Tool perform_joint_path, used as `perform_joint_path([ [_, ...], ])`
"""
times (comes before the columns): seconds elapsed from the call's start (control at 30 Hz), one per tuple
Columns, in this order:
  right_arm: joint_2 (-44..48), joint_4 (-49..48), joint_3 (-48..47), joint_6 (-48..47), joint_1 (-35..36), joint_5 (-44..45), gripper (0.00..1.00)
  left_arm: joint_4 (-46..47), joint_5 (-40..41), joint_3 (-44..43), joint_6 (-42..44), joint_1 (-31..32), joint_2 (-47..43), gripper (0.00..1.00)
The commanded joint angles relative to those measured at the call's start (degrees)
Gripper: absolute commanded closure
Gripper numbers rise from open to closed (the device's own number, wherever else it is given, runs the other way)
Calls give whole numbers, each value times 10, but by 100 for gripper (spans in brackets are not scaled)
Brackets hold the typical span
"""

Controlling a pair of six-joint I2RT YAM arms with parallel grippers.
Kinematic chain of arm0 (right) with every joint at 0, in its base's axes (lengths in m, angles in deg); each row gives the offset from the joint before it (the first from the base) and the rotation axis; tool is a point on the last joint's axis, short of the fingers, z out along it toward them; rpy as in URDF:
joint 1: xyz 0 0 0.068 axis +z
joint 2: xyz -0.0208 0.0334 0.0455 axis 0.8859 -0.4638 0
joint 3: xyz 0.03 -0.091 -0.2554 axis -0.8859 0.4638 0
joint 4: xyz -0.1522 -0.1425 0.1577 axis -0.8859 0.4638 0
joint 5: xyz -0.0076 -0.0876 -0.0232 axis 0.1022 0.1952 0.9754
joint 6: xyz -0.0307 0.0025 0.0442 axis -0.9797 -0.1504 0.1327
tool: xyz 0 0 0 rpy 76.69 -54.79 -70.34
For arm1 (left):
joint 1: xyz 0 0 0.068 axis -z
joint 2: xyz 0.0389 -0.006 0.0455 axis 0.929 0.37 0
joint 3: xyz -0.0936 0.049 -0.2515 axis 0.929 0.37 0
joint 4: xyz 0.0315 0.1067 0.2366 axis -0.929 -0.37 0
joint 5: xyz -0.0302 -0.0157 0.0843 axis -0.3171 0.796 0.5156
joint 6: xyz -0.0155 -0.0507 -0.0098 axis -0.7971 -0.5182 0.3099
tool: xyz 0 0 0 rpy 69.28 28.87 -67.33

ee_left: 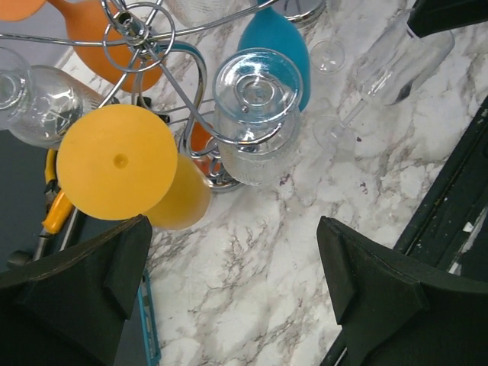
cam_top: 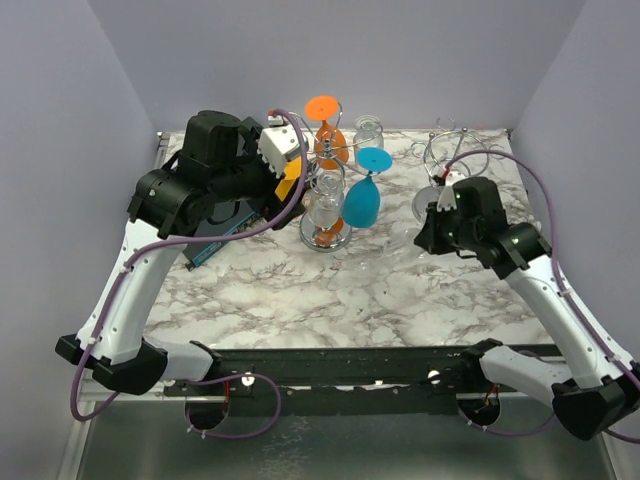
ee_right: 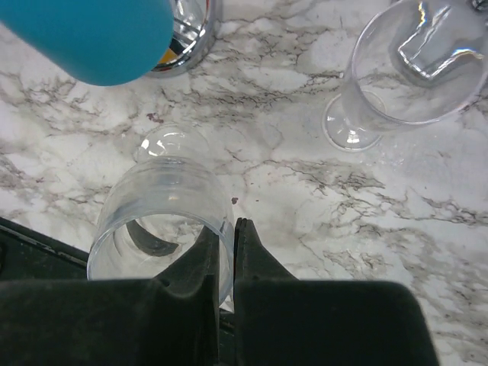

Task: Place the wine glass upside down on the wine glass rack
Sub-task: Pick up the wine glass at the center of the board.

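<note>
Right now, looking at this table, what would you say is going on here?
The right gripper is shut on the rim of a clear wine glass that is held tilted above the marble table. The left gripper hangs open beside the wire rack, where a yellow glass and a blue glass hang upside down. The gripped glass is not yet on the rack. A second clear glass stands nearby.

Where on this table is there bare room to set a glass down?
Bare marble runs between the rack and the near rail, widest at the middle. Crowded: around the rack with its hanging glasses, and the right rear, where the right tool pinches a clear glass beside a second glass.
</note>
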Motion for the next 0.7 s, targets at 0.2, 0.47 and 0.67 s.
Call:
perform_joint_path([
  [0.2, 84, 121, -192, -28, 2, -33, 100, 21, -93, 26, -67, 1, -31, 1],
  [0.47, 113, -39, -247, -10, 2, -76, 100, 41, -132, -44, -92, 5, 11, 1],
  [0.67, 98, -184, -222, 18, 2, -100, 100, 51, -145, -89, -102, 24, 52, 1],
])
